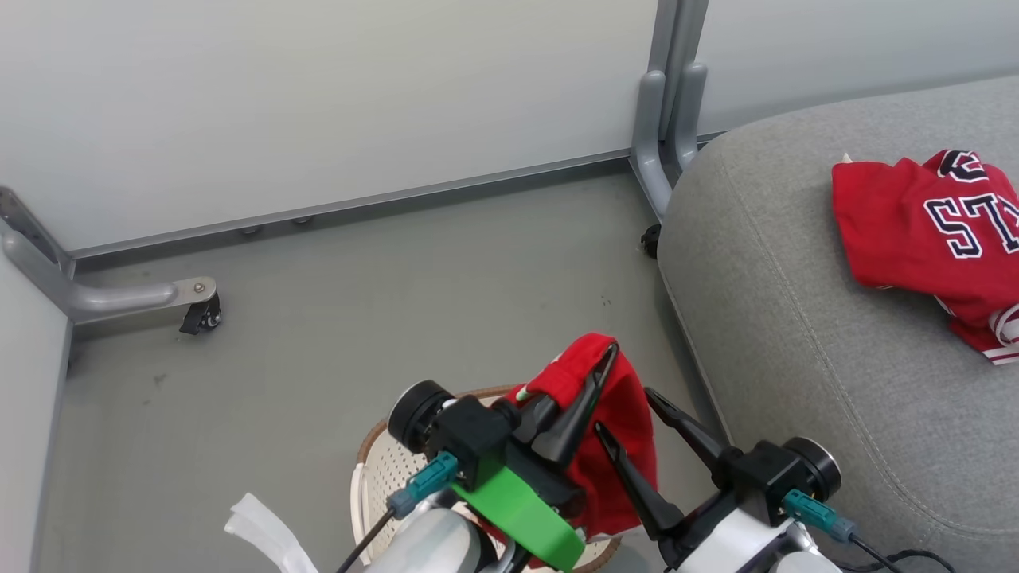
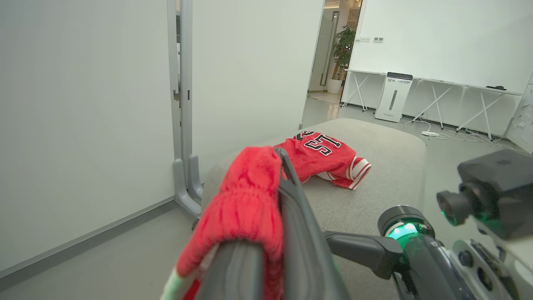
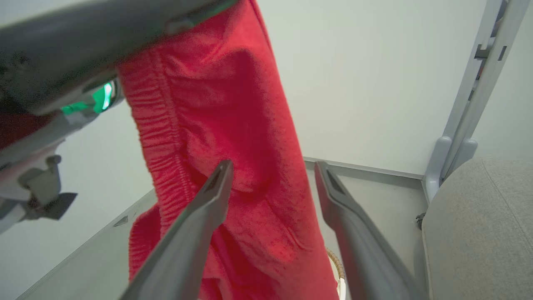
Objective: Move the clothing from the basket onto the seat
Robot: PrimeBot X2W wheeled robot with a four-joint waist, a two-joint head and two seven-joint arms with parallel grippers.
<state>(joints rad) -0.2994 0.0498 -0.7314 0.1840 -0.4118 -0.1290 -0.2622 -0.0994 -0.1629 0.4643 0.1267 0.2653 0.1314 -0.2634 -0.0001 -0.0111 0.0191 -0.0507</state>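
From my head, I see my left gripper [image 1: 607,356] pinched tight on a red garment [image 1: 625,422]. The cloth drapes down from the fingertips over the basket [image 1: 376,446], which stands on the grey floor [image 1: 358,302] just beside the seat [image 1: 796,334]. My right gripper [image 1: 623,409] is close beside the left, its jaws spread as wide as they go and gripping nothing. The hanging cloth lies right behind its fingers. The jersey [image 1: 915,223] with navy letters lies crumpled on the seat, well apart from the basket.

From my left wrist, the two fingers of my left gripper [image 2: 280,157] are pressed together. The red garment [image 2: 245,196] is folded over them, with its gathered hem bunched on the left side. Beyond them the jersey [image 2: 325,156] rests on the top of the seat [image 2: 391,179], a striped cuff turned to the right.

From my right wrist, my right gripper [image 3: 273,166] stands wide open. The red garment [image 3: 233,125] hangs just past the fingers, and I cannot tell whether it brushes them. A bit of the basket [image 3: 335,261] rim peeks out below the cloth, and the seat [image 3: 479,225] sits at the right.
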